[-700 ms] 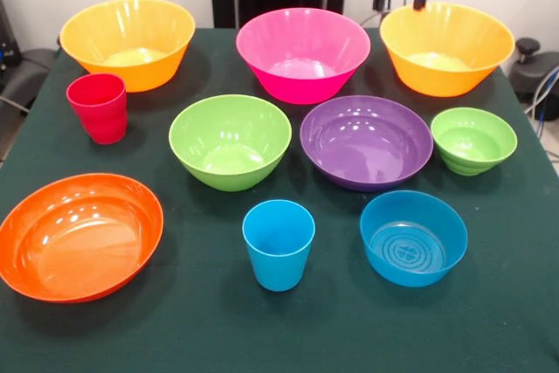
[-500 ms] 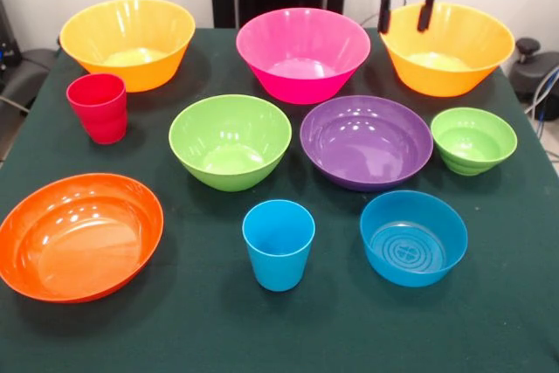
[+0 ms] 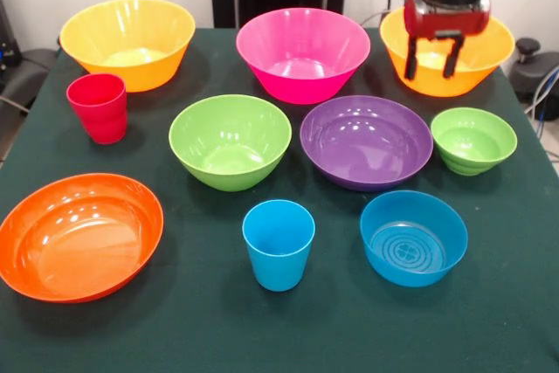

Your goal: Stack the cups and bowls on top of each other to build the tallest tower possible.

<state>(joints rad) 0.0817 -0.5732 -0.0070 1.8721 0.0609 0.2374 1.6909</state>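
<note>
Front camera faces the robot across the table [image 3: 201,338], angled down.

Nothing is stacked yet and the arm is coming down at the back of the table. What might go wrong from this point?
The open gripper hangs in front of one yellow-orange bowl; its fingers could strike the rim and shove it rather than grip it. The small ridged green bowl and purple bowl sit close by, so a skidding bowl could knock them.
</note>
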